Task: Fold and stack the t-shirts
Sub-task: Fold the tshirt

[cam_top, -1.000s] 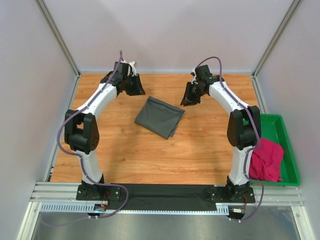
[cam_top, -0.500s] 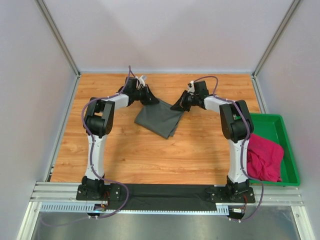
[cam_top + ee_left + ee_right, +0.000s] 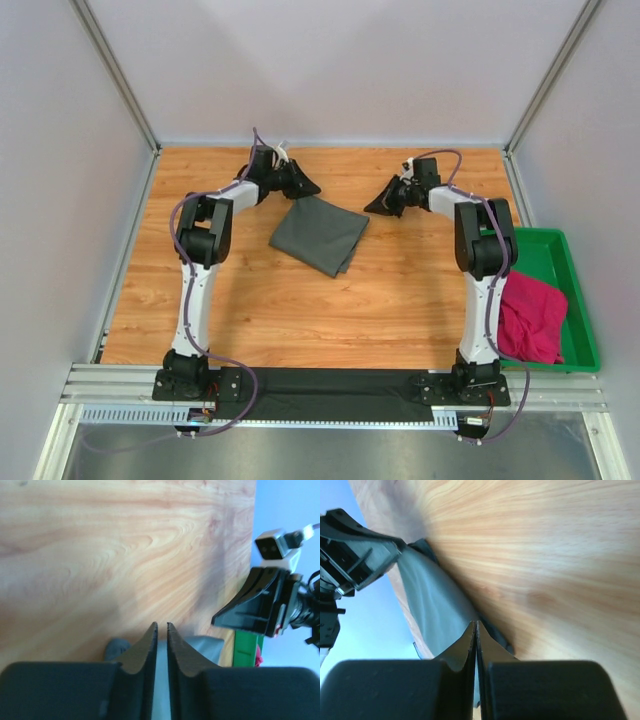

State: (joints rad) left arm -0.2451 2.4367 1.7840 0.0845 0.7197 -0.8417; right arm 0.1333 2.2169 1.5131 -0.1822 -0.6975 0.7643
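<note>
Both arms pulled back a bit vs. half a sec ago: grippers were at the grey t-shirt's [image 3: 320, 233] upper corners, now sit just off them; the shirt itself hasn't shifted. It lies folded into a neat slanted rectangle at centre of the table [image 3: 250, 290], slightly above mid-frame. Left gripper [image 3: 312, 189] hangs just beside its upper-left corner, fingers [image 3: 150, 640] nearly together w/ a thin slit btwn them, nothing in it. Right gripper [image 3: 372, 208] sits near the upper-right corner, jaws pressed fully together; the top view shows it clear of the cloth, so prob. empty. Pink t-shirt [image 3: 530, 318] is crumpled, lying inside the green tray [image 3: 545, 258] at lower right, well apart from the grey one. Progress est.: roughly half, grey looks folded; pink not yet fetched, folded or stacked on top.
</note>
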